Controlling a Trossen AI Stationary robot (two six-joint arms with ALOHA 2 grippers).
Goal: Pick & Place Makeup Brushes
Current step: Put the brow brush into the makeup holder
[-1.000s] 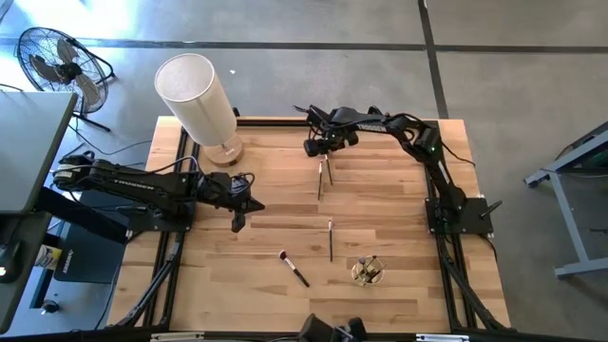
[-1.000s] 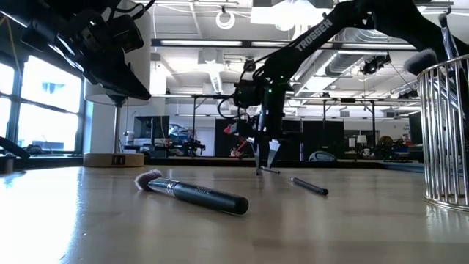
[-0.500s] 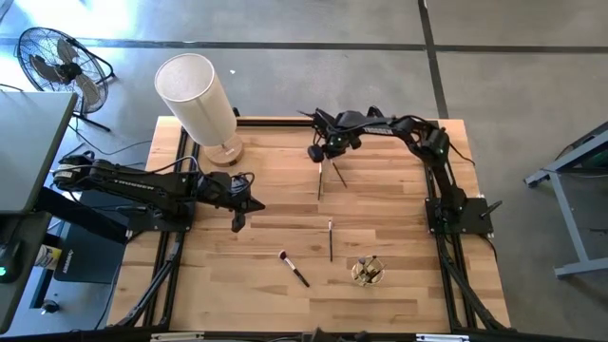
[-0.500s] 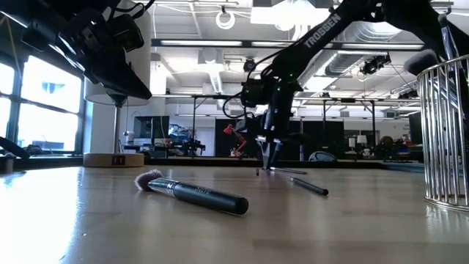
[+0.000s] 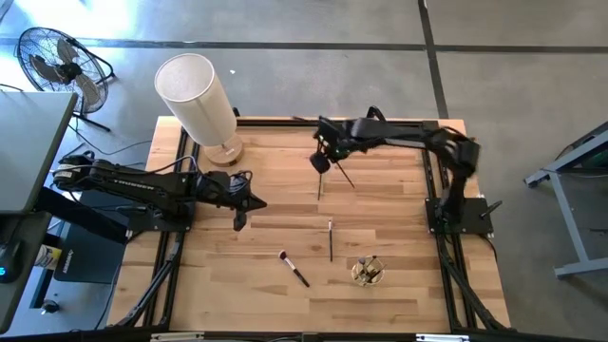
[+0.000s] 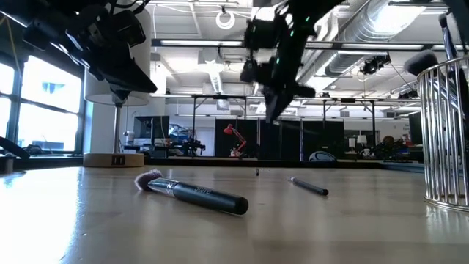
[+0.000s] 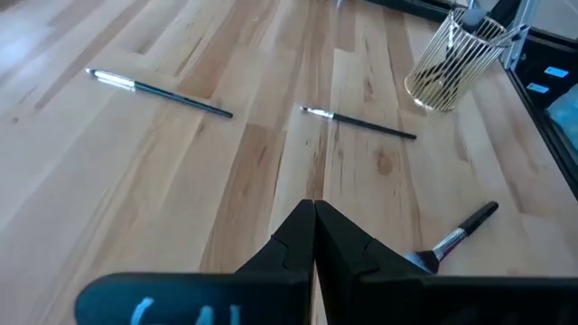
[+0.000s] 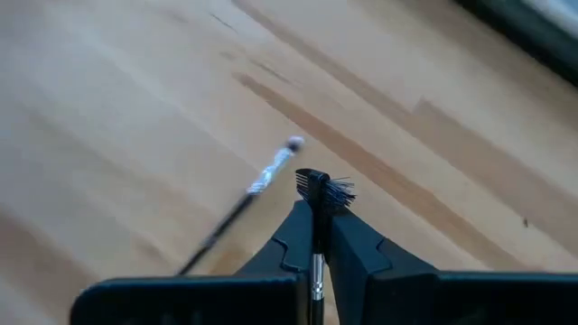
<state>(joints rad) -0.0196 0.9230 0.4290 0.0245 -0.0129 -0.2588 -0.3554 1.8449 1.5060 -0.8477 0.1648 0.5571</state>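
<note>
Several makeup brushes show. A thin one (image 5: 320, 185) lies at the table's far middle. A second thin one (image 5: 330, 240) and a thicker dark-handled one with a pinkish head (image 5: 293, 268) lie nearer. A wire cup (image 5: 368, 271) at the near right holds more. My right gripper (image 5: 320, 165) hangs over the far middle, shut on a thin dark brush (image 5: 344, 173). At the left, my left gripper (image 5: 237, 221) stays shut above the wood, touching nothing. My right gripper pinches the thin brush between its two fingers just behind the dark bristle head (image 8: 325, 190), which pokes out past the fingertips (image 8: 302, 221). The fingers point steeply down from above. The handle (image 5: 346, 176) slants away toward the near right. The brush is lifted clear of the table.
A tall white cylinder on a round wooden base (image 5: 198, 95) stands at the far left corner. Black frame rails (image 5: 176, 237) run along the table's left and right sides. Bare wood lies between the two arms and along the near left.
My right gripper has shut on one of two thin brushes lying side by side at the far middle and has risen well above the table. That brush has come off the wood and swung its handle toward the near right. Its neighbour stays put.
</note>
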